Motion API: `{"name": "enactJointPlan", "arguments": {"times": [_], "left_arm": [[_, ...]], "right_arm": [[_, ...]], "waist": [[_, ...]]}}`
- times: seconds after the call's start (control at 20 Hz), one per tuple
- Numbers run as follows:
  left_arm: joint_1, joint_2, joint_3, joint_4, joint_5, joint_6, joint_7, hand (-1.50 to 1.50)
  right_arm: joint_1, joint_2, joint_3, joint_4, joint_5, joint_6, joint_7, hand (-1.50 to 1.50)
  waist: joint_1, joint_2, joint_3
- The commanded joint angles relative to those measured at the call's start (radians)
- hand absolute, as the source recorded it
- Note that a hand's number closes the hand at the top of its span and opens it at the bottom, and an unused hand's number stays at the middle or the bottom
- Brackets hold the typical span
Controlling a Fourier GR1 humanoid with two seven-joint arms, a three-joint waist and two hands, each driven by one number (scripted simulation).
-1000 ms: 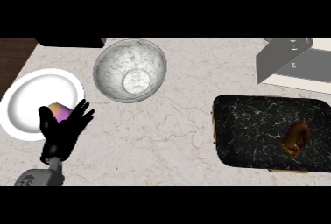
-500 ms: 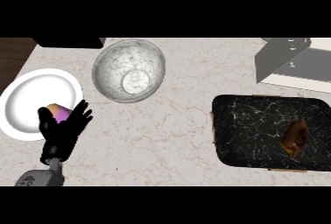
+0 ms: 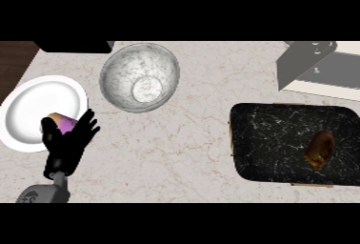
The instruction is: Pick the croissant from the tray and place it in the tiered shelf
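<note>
A brown croissant (image 3: pixel 320 150) lies toward the right side of a black marbled tray (image 3: pixel 274 143) at the right of the counter. The grey tiered shelf (image 3: pixel 316 66) stands at the upper right, partly cut off by the view's edge. My left hand (image 3: pixel 67 143) rests at the lower left with its fingers up and relaxed, far from the tray. It holds nothing. My right hand does not show.
A white plate (image 3: pixel 35 107) at the left carries a small purple and tan object (image 3: pixel 62 123) partly hidden behind my left hand. A grey marbled bowl (image 3: pixel 141 76) stands at the upper middle. A dark box (image 3: pixel 74 46) sits at the top left.
</note>
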Motion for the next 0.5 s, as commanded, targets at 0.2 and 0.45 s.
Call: {"name": "enactJointPlan", "arguments": {"times": [0.2,0.45], "left_arm": [[-0.034,-0.021,0.014,0.063,-0.011,0.017,0.008,0.00],[-0.009,-0.009,0.007,0.029,-0.012,-0.002,0.018,0.00]], "right_arm": [[-0.039,-0.011,-0.151,0.072,-0.146,0.067,0.033,-1.50],[-0.070,-0.050,-0.251,0.098,-0.234,0.022,0.083,-1.50]], "waist": [[-0.006,0.006,-0.003],[0.001,0.007,-0.002]]}}
